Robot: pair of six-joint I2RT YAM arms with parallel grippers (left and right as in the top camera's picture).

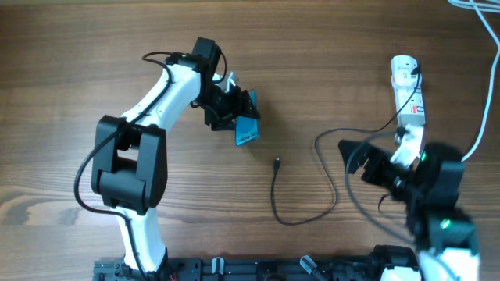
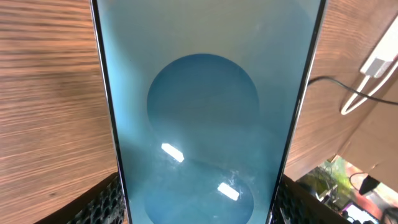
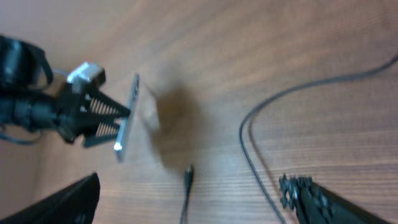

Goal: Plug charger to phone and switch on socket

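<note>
My left gripper (image 1: 229, 107) is shut on the phone (image 1: 247, 129) and holds it tilted above the table. The phone's teal-blue screen (image 2: 205, 112) fills the left wrist view, with my fingers (image 2: 202, 196) on both of its long edges. The charger's plug tip (image 1: 277, 162) lies loose on the wood, and its thin black cable (image 1: 301, 221) loops back to the socket (image 1: 408, 92) at the far right. My right gripper (image 1: 351, 158) is open and empty. In the right wrist view its fingers (image 3: 193, 205) straddle the plug tip (image 3: 188, 175), and the phone (image 3: 127, 118) shows edge-on beyond.
A thicker white cable (image 1: 486, 31) runs down the right edge of the table. The right arm's body (image 1: 437, 203) is just clear of the near end of the socket. A white adaptor (image 2: 377, 62) and a black cable loop (image 2: 348, 102) show at the right of the left wrist view.
</note>
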